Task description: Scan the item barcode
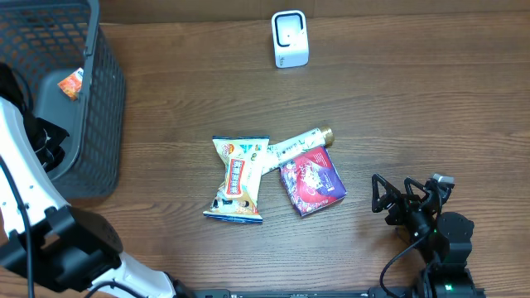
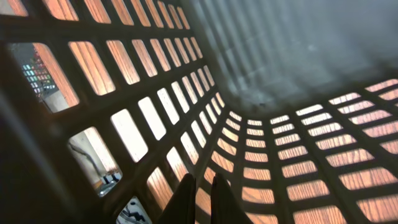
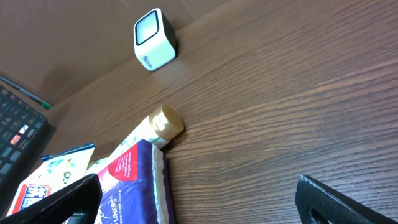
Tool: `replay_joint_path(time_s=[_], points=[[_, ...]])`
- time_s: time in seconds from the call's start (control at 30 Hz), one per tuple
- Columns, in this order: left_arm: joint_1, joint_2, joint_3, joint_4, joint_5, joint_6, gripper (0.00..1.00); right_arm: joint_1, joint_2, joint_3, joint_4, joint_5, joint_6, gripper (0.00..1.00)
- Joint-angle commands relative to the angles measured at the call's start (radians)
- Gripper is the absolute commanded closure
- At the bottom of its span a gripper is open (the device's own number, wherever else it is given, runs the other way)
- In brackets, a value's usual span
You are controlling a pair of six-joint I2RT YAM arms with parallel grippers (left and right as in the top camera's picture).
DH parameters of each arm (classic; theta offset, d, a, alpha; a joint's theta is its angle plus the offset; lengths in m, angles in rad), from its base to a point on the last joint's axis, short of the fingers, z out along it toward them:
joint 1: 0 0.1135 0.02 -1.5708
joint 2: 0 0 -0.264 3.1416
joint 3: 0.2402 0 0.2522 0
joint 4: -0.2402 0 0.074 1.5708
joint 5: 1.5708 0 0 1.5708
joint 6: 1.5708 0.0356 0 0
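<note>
Three items lie mid-table: a yellow snack bag point(image 1: 238, 178), a white tube with a gold cap point(image 1: 294, 146) and a purple liners pack point(image 1: 311, 182). The white barcode scanner point(image 1: 290, 39) stands at the far edge. My right gripper point(image 1: 389, 199) rests open to the right of the purple pack, holding nothing. Its wrist view shows the pack point(image 3: 134, 186) beside the left finger point(image 3: 68, 202), the tube cap point(image 3: 165, 122) and the scanner point(image 3: 154, 39). My left gripper point(image 2: 202, 196) is shut and empty inside the grey mesh basket point(image 1: 103, 99).
The basket takes up the table's far left corner and holds a small orange packet point(image 1: 71, 83). Bare wood lies between the items and the scanner. The basket's mesh side shows at the left edge of the right wrist view.
</note>
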Motion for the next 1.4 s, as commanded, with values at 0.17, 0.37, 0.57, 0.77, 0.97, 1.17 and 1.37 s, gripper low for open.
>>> replay_joint_path(time_s=[0.17,0.37,0.57,0.77,0.97,1.17,1.37], points=[[0.007,-0.225,-0.138,-0.013,-0.023,-0.008,0.96,0.004,-0.003,-0.010,0.007,0.002,0.001,0.00],[0.008,-0.233,-0.147,0.041,-0.090,-0.016,0.96,0.004,-0.003,-0.010,0.007,0.002,0.001,0.00],[0.010,-0.233,-0.147,0.296,0.047,0.016,0.94,0.004,-0.002,-0.010,0.007,0.002,0.001,0.00],[0.010,-0.225,-0.147,0.646,0.195,0.077,0.00,0.004,0.042,-0.010,0.007,0.002,0.001,0.00],[0.010,-0.123,-0.147,0.846,0.200,0.182,0.00,0.004,0.108,-0.010,0.012,0.002,0.000,0.00],[0.010,0.049,-0.147,0.952,0.210,0.332,0.00,0.004,0.114,-0.010,0.011,0.003,0.000,0.00],[0.009,0.182,-0.147,1.041,0.319,0.392,0.00,0.004,0.114,-0.010,0.010,0.047,0.000,0.00]])
